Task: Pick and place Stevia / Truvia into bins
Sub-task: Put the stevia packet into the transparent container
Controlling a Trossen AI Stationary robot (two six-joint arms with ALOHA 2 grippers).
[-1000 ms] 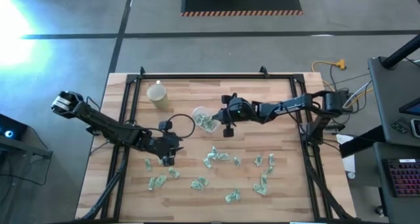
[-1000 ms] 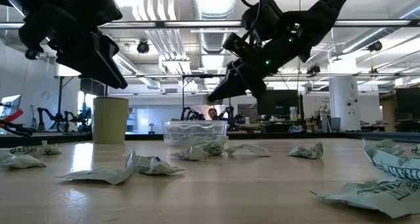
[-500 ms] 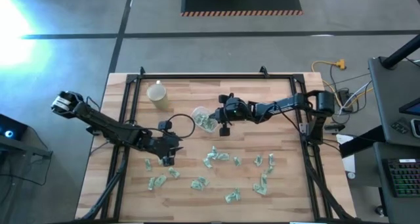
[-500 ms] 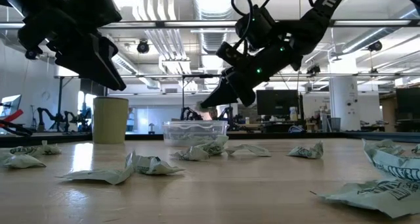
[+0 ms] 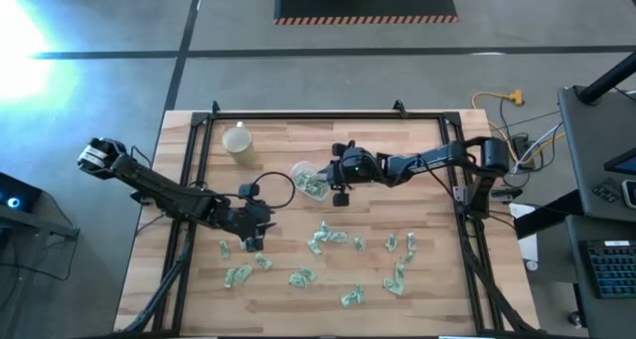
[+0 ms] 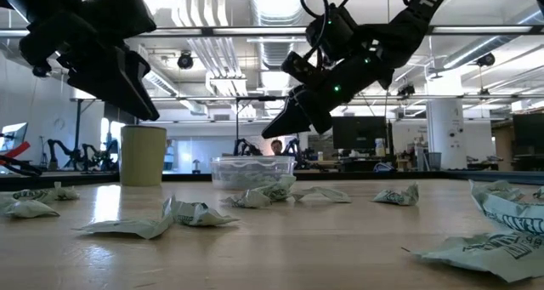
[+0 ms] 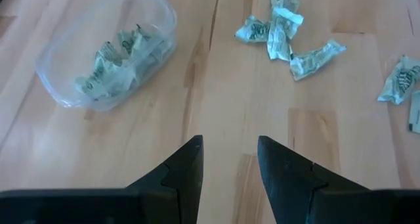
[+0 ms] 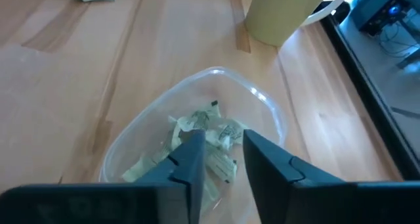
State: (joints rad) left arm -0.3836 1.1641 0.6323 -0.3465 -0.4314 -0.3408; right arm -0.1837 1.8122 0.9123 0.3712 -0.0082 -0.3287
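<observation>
Stevia sachets (image 5: pixel 328 237), small crumpled green-and-white paper packets, lie scattered toward the desk's near edge; several sit in the clear plastic tub (image 5: pixel 308 181) mid-desk. Light, limp and flat, each probably wants pinching at a raised crease. The right gripper (image 8: pixel 217 159) hangs over the tub, fingers parted and empty; the left gripper (image 7: pixel 230 159) hovers open nearby.

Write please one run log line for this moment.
right claw: open above clear tub | sachets in tub | left claw: open, empty, above table | loose sachets remain
</observation>
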